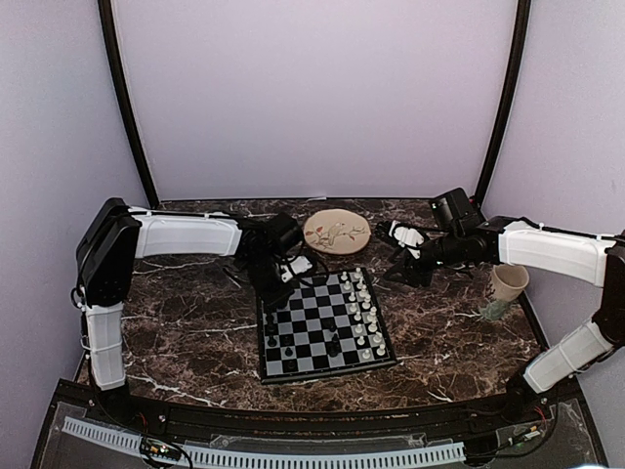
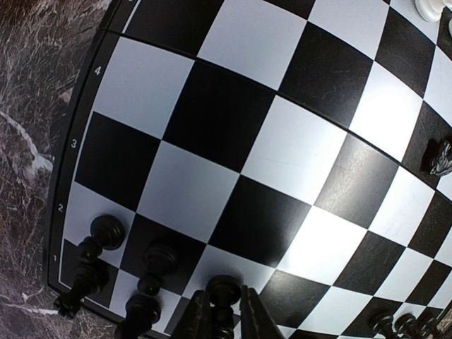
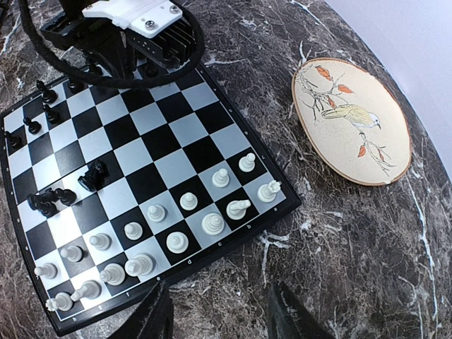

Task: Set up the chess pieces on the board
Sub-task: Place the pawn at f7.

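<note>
**A:** How is the left arm posed?

**B:** It is raised from its base and bent at the black elbow. The white forearm is stretched to the right, and the left gripper (image 2: 224, 309) is pointed down over the far-left corner of the board (image 1: 314, 330).

**A:** And its fingers?

**B:** The fingers (image 2: 198, 319) are set narrowly on either side of a black pawn (image 2: 222, 284) that stands upright one row in from the edge. Whether the pawn is pinched or merely flanked cannot be told.

**A:** What of the right arm?

**B:** It is folded at the elbow near the table's right edge, and its forearm is extended leftward. The right gripper (image 3: 226, 314) is held above the marble table (image 1: 195, 357), just off the board's right side and near the plate (image 3: 351, 121). Its jaws are spread wide and nothing is held between them. The cup (image 1: 508, 281) is seen below the forearm.

**A:** Where are the chess pieces (image 3: 176, 219) found?

**B:** The white pieces (image 1: 362, 315) are gathered in two rows along the board's right edge, and they stand upright. Black pieces (image 1: 271, 330) are lined along the left edge. A black knight (image 3: 92, 174) and some fallen black men (image 3: 46, 201) are left among the middle squares.
</note>
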`<state>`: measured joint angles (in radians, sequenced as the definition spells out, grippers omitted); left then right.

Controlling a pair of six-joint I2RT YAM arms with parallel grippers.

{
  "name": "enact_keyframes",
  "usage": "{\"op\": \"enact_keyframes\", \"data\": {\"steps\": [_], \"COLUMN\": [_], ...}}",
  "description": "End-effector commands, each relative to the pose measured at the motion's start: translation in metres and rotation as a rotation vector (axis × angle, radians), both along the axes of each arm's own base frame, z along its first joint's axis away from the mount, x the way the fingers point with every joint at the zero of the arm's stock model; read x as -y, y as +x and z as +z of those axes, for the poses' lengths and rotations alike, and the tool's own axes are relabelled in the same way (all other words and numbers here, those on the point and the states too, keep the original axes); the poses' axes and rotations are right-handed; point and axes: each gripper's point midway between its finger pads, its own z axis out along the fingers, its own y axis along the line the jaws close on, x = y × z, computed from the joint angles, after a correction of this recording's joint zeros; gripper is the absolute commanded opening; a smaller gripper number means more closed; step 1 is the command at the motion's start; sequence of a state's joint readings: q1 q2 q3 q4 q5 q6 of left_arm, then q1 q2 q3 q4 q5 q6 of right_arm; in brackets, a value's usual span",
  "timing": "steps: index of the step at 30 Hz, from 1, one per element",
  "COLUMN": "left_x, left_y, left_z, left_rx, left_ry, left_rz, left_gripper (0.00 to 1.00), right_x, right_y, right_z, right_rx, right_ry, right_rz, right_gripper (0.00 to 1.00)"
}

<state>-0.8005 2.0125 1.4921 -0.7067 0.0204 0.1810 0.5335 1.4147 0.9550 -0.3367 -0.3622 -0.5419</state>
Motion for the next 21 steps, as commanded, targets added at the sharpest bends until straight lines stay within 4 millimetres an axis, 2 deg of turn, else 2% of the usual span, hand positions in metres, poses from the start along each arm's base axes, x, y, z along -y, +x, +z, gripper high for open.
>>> {"op": "enact_keyframes", "data": {"steps": [1, 6, 10, 12, 13, 14, 15, 16, 17, 18, 19, 20, 21], "left_x": [-0.002, 0.006, 0.018, 0.023, 0.025, 0.026, 0.023, 0.020, 0.014, 0.007, -0.002, -0.011, -0.016], "left_y": [-0.004, 0.005, 0.015, 0.020, 0.022, 0.026, 0.037, 0.044, 0.047, 0.051, 0.057, 0.059, 0.060], "left_z": [0.008, 0.044, 0.097, 0.127, 0.142, 0.155, 0.183, 0.199, 0.207, 0.217, 0.224, 0.225, 0.225], "left_rx": [-0.023, 0.043, 0.135, 0.203, 0.249, 0.301, 0.426, 0.524, 0.595, 0.665, 0.726, 0.761, 0.784], "left_ry": [0.017, -0.041, -0.150, -0.220, -0.256, -0.290, -0.348, -0.395, -0.426, -0.461, -0.483, -0.489, -0.490], "left_rz": [-0.006, -0.001, -0.003, -0.007, -0.012, -0.010, 0.018, 0.037, 0.051, 0.076, 0.123, 0.152, 0.157], "left_gripper": [0.19, 0.22, 0.25, 0.30, 0.33, 0.51, 0.59, 0.64, 0.68, 0.83, 0.97, 0.99, 0.99], "right_x": [0.001, -0.001, -0.004, -0.006, -0.009, -0.010, -0.013, -0.017, -0.017, -0.020, -0.023, -0.027, -0.031], "right_y": [0.002, 0.003, 0.006, 0.008, 0.009, 0.011, 0.016, 0.023, 0.026, 0.030, 0.032, 0.034, 0.035], "right_z": [0.003, 0.005, 0.014, 0.024, 0.031, 0.037, 0.051, 0.069, 0.075, 0.086, 0.091, 0.095, 0.094], "right_rx": [0.013, 0.001, -0.009, -0.016, -0.014, -0.012, 0.007, 0.029, 0.017, 0.021, 0.019, 0.029, 0.042], "right_ry": [0.015, 0.019, 0.013, 0.010, 0.009, 0.000, -0.002, 0.000, -0.010, -0.006, -0.007, -0.014, -0.030], "right_rz": [-0.001, 0.002, 0.006, 0.019, 0.031, 0.046, 0.054, 0.058, 0.057, 0.056, 0.054, 0.052, 0.035], "right_gripper": [0.46, 0.46, 0.46, 0.47, 0.47, 0.47, 0.47, 0.47, 0.47, 0.53, 0.90, 0.99, 1.00]}}
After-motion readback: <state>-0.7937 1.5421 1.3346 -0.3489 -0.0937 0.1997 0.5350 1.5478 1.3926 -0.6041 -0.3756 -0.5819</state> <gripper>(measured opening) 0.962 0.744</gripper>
